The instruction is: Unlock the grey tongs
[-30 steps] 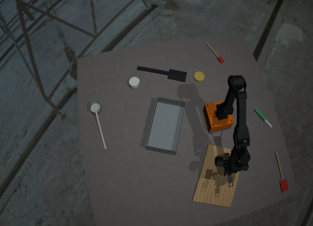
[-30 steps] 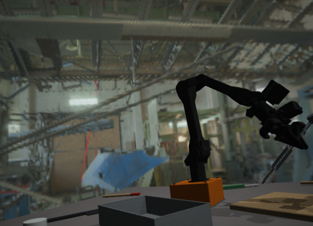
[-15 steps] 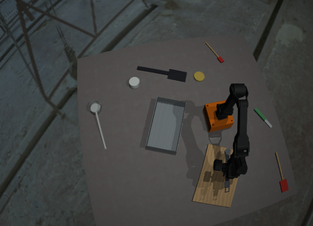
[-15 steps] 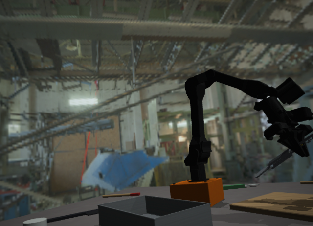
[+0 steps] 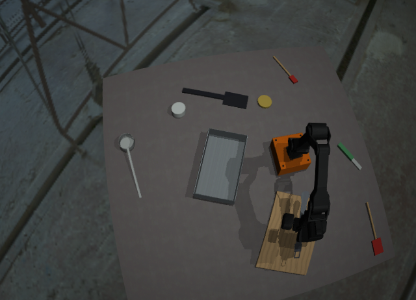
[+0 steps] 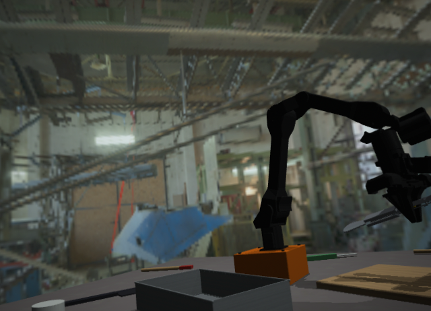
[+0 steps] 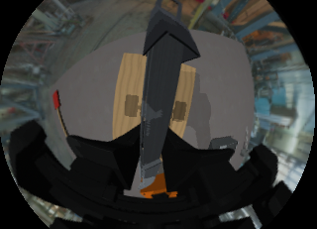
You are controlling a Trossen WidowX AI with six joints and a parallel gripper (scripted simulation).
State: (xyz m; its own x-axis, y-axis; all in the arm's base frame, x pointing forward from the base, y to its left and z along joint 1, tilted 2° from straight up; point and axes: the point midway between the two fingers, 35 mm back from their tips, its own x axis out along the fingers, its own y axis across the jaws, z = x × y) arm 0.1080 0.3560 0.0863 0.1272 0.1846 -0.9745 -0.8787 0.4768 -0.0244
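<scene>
My gripper [image 6: 416,219] [image 7: 154,125] is shut on the grey tongs [image 5: 298,247] [image 6: 379,219] [image 7: 162,85] and holds them in the air above the wooden board [image 5: 268,253] [image 6: 334,282] [image 7: 130,72]. In the exterior view the tongs slope gently, with the tips low and toward the robot base; the hinge end is cut off at the right edge. The hinge end with its wire loop shows in the top view and the wrist view. The two arms look close together; whether the lock is released cannot be told. The roasting tin [image 5: 214,200] [image 6: 174,295] is empty.
The orange base [image 5: 295,169] [image 6: 260,264] stands behind the board. A green-handled tool [image 5: 346,151] and a red-headed brush [image 5: 377,246] lie to the right. A ladle [image 5: 134,171], white pot [image 5: 178,109], black spatula [image 5: 234,100], yellow disc [image 5: 264,101] and another red-headed brush [image 5: 293,79] lie farther off.
</scene>
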